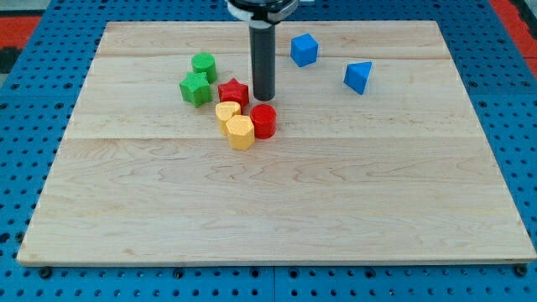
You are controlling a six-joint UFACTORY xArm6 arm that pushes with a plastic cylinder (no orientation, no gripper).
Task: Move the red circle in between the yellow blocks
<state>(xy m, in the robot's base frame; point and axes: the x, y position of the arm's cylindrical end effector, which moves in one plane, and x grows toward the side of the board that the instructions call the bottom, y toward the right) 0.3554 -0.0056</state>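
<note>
The red circle block [264, 121] sits near the board's middle, touching the right side of the yellow hexagon block [240, 132]. The yellow heart block [227, 111] lies just up and left of the hexagon, touching it. The red circle is beside the two yellow blocks, not between them. My tip [263, 97] rests on the board just above the red circle, to the right of the red star block [233, 92].
A green cylinder block [204, 66] and a green star-like block [195, 87] stand left of the red star. A blue cube [304, 49] and a blue triangular block [359, 77] lie at the upper right. The wooden board [277, 210] rests on a blue pegboard.
</note>
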